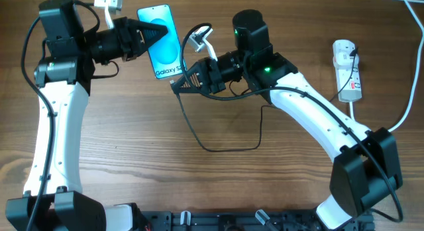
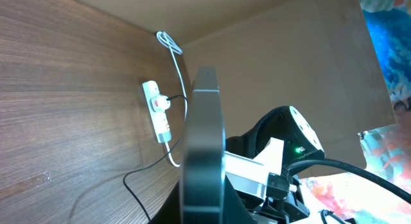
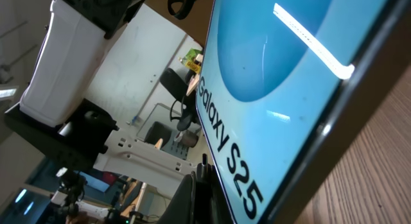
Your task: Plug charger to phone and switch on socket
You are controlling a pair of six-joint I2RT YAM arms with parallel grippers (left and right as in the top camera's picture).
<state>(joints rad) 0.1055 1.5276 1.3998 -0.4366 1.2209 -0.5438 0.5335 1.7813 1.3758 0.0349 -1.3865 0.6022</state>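
The left gripper (image 1: 151,34) was closed on the phone (image 1: 165,49), gripping its upper half, with the blue "Galaxy S25" screen facing up. The right gripper (image 1: 180,84) sat just at the phone's bottom edge, its jaws narrow and pinched on the plug end of the charger (image 1: 225,149). In the right wrist view the tip stood close against that edge, but I could not tell whether it was seated. From there the cable looped over the table (image 1: 132,165) below the phone. The socket (image 1: 348,71) lay well to the right of the phone, its white cord trailing away.
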